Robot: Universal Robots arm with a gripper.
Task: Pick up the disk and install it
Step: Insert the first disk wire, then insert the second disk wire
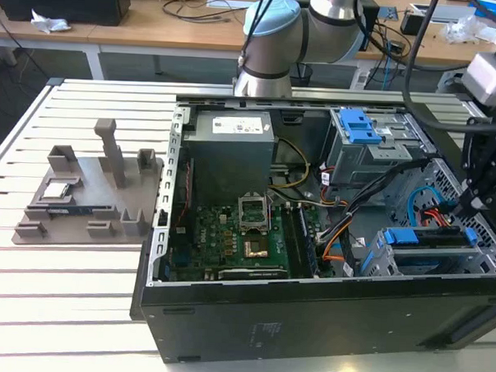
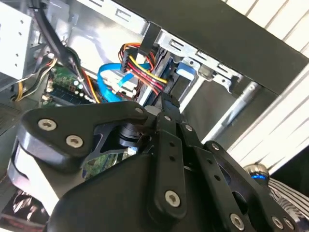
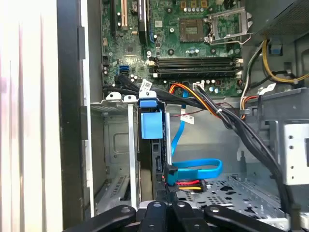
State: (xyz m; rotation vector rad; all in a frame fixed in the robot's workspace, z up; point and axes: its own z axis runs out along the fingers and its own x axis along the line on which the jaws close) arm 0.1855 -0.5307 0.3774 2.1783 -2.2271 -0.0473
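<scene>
The disk (image 3: 150, 126), seen edge-on in its blue plastic frame, stands slotted in the metal drive cage (image 3: 116, 145) at the case's lower front corner; its labelled face is hidden. In the exterior view the disk (image 1: 427, 240) lies in the bay at that view's right. A blue data cable (image 3: 193, 169) and a red-yellow power lead (image 2: 147, 77) run to its rear end. My gripper (image 1: 468, 205) hangs directly over that end, inside the open case. In both wrist views the gripper (image 3: 166, 207) (image 2: 163, 107) sits close against the disk's (image 2: 186, 70) edge.
The open black computer case (image 1: 308, 320) lies on a slatted white table. Inside are the motherboard (image 1: 229, 243), a grey power supply (image 1: 231, 148), an upper drive cage with a blue caddy (image 1: 358, 125) and loose cables (image 1: 336, 235). A grey fixture (image 1: 91, 196) holding a small chip (image 1: 57, 189) sits at the exterior view's left.
</scene>
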